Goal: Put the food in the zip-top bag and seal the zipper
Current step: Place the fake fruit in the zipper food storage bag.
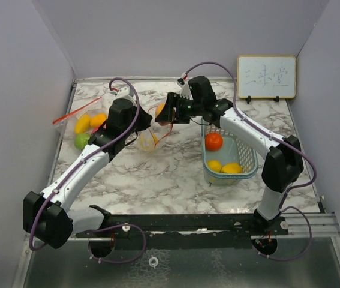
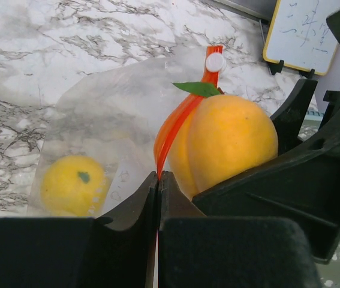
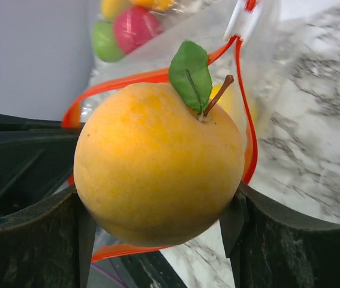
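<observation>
Left gripper (image 2: 158, 181) pinches bag (image 2: 92, 114) by its zipper rim (image 2: 177, 120), right gripper (image 3: 158, 207) clamps yellow fruit (image 3: 158, 162) at bag's 1 o'clock; a narrow mouth could snag the fruit so it drops outside

Bright, even, diffuse light from above in all three views; shadows soft and faint under the arms on the marble table (image 1: 170, 180); no hard glare, only a dull sheen along the near edge; top view fairly sharp but coarse, whiteboard (image 1: 266, 77) scribble unreadable; left wrist: left gripper (image 2: 158, 180) near lens, black, underexposed, soft; yellow fruit (image 2: 74, 185) hazy through the bag (image 2: 98, 114); right wrist: orange fruit (image 3: 158, 165) crisp, small fruits (image 3: 137, 27) behind it and marble out of focus
</observation>
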You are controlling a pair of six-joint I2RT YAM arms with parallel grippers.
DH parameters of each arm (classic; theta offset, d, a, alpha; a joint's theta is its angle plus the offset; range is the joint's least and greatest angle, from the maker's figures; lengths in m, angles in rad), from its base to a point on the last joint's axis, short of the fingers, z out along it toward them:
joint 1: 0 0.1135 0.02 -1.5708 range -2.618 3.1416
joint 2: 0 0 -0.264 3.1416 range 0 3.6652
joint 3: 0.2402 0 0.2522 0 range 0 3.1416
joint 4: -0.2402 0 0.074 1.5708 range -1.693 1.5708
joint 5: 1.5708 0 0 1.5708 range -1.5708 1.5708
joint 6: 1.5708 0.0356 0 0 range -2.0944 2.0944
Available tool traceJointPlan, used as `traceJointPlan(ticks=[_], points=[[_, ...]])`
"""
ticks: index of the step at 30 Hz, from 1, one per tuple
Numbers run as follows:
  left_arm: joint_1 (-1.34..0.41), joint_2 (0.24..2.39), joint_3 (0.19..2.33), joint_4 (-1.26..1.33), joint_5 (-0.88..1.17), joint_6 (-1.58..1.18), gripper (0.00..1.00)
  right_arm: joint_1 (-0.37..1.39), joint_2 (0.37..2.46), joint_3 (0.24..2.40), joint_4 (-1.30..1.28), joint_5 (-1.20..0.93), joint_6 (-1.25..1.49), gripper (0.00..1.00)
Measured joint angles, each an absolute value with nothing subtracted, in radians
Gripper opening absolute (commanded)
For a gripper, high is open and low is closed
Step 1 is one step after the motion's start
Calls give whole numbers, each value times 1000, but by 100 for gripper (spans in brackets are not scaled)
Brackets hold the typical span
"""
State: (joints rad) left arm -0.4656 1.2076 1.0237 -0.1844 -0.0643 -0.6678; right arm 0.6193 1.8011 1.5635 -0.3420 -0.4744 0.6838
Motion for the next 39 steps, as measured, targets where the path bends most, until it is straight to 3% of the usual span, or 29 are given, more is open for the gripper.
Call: traceJointPlan(ticks=[2, 7, 8, 18, 29, 31, 34, 39], points=[[-465, 1208, 1024, -184, -71, -667, 0, 629, 1814, 1604, -443, -419, 642, 35], [-464, 1208, 1024, -184, -74, -667, 0, 652, 1883, 1753, -596, -318, 562, 97], [-464, 1209, 1024, -184, -74, -667, 0, 655, 1896, 1781, -617, -303, 552, 100], [-459, 1224, 1024, -172, -74, -667, 0, 660, 1917, 1925, -739, -206, 459, 100], [-445, 1238, 1029, -164, -69, -689, 0, 614, 1802, 1902, -818, -120, 414, 99], [-441, 1238, 1035, -163, -64, -702, 0, 602, 1775, 1882, -800, -132, 418, 92], [-438, 1238, 1037, -154, -54, -720, 0, 595, 1750, 1831, -743, -194, 444, 73], [-433, 1238, 1037, -144, -39, -751, 0, 611, 1761, 1752, -660, -310, 505, 62]])
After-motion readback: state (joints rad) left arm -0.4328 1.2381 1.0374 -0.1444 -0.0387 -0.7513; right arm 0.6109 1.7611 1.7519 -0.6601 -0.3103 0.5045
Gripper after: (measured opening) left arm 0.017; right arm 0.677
